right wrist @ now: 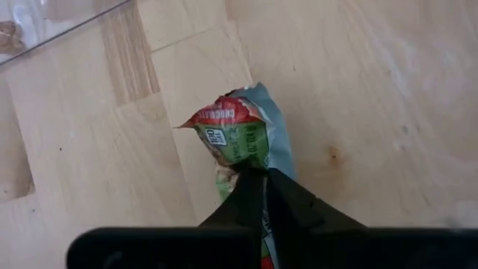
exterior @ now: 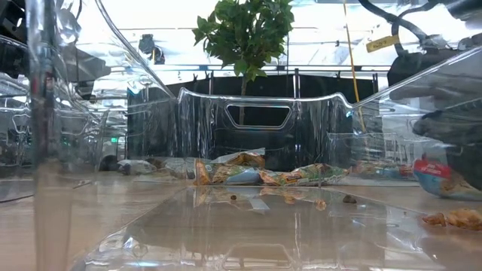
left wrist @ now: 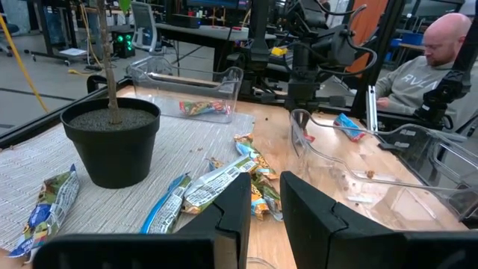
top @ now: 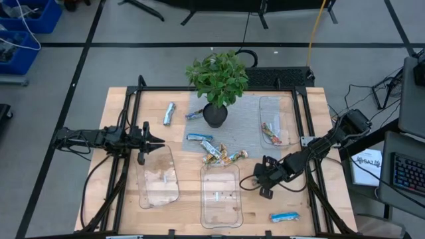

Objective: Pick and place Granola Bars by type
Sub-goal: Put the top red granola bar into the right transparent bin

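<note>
Several granola bars lie in a loose pile on the table in front of the plant pot, and they show in the left wrist view as granola bars. My right gripper is to the right of the middle clear tray, slanting down and shut on a bar in a red, green and pale blue wrapper. My left gripper waits at the table's left, level and open with nothing between its fingers. It shows in the high view as left gripper. My right gripper pinches the bar's wrapper between its two fingertips, coming from above at a slant. The wrapper is bunched and crumpled where the fingers meet. The bar's red-edged end sticks out past the fingertips, close over the wooden table. Much of the rest of the bar is hidden by the fingers.
A clear tray lies near the left gripper and another clear tray at the far right holds bars. Single bars lie at the far left, beside the pot and near the front right edge. A person sits beyond the table.
</note>
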`<state>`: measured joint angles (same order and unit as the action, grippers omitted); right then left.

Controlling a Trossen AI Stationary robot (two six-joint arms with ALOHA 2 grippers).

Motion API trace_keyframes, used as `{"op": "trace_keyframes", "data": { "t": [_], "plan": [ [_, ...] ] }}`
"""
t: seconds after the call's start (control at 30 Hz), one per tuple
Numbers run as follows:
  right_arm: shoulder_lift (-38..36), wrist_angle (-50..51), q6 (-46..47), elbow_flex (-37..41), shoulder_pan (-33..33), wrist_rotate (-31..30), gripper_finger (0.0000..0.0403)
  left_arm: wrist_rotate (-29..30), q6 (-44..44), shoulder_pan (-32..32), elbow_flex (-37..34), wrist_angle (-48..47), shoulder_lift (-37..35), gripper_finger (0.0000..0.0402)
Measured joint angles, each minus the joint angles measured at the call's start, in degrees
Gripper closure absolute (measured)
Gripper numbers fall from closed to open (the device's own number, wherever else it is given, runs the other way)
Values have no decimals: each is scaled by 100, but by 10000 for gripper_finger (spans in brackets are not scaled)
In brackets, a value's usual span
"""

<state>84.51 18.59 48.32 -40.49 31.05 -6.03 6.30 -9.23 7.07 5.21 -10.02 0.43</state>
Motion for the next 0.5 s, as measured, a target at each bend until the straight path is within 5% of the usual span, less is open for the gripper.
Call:
{"op": "trace_keyframes", "data": {
  "t": [0.5],
  "plan": [
    [-988, 973, -132, 6, -34, -788, 402, 3, 0, 1, 0, 1, 0, 325]
  ]
}}
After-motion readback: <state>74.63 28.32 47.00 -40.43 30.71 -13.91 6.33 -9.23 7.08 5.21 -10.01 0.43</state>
